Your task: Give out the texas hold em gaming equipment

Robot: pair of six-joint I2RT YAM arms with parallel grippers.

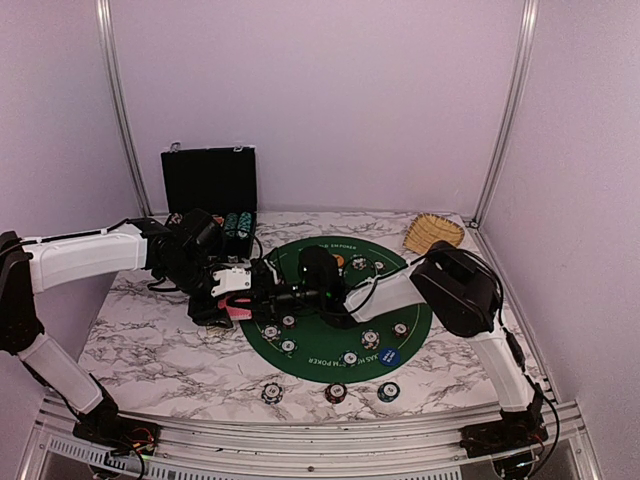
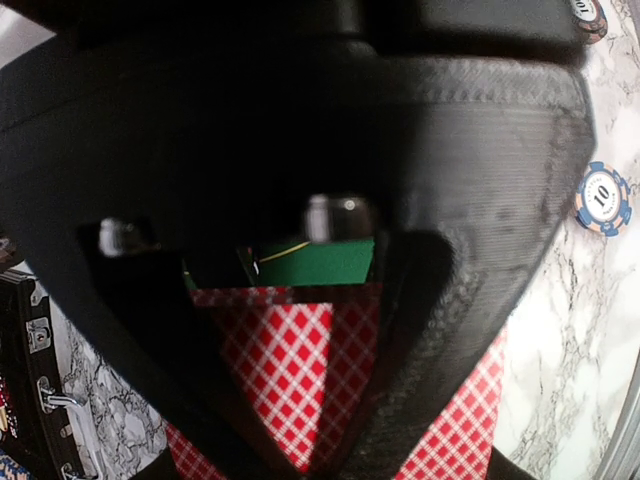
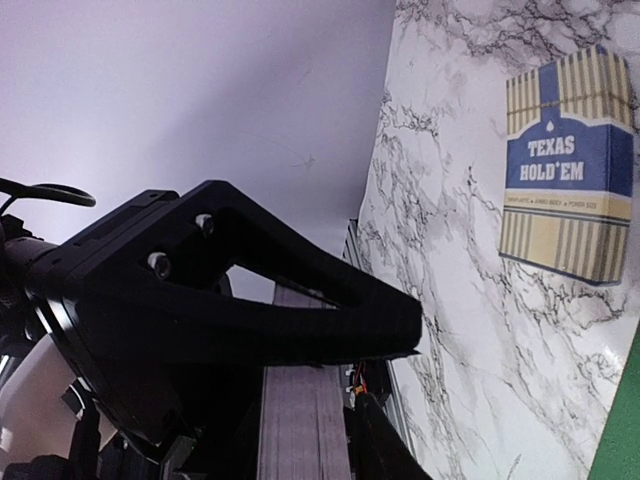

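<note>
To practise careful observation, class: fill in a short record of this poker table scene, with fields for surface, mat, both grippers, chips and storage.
Surface: white marble-pattern table
Mat: round green felt poker mat
On mat: scattered striped-edge poker chips
Near edge: row of three chips off the mat
Left gripper: shut on red-checked playing cards
Right gripper: beside the left one, grip unclear
Back: open black chip case, woven wicker basket

This looks like a robot lab. Plain walls [image 1: 320, 100] and metal posts [image 1: 118, 110] box in the tabletop [image 1: 150, 340].
</note>
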